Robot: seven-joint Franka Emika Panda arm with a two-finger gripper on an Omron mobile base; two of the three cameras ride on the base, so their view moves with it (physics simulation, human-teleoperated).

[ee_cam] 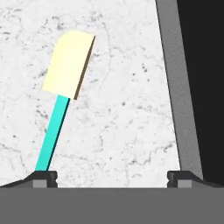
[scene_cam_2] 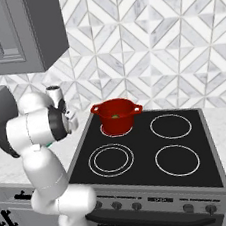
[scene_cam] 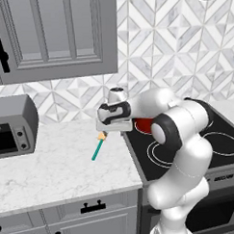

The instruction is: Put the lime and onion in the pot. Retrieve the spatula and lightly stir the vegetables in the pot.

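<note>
We see our gripper (ee_cam: 112,177) above the marble counter (scene_cam: 54,170) just left of the stove (scene_cam_2: 151,155), jaws spread wide and grasping nothing. The spatula (ee_cam: 61,100) lies flat on the counter below and ahead of the fingertips, its teal handle by one tip. The red pot (scene_cam_2: 116,115) sits on the stove's rear left burner, something green inside.

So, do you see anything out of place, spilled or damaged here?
Nothing stands out. The spatula lies flat on the marble counter beside the stove, and the open gripper is above it. The red pot stands upright on a back burner. No spill shows.
</note>
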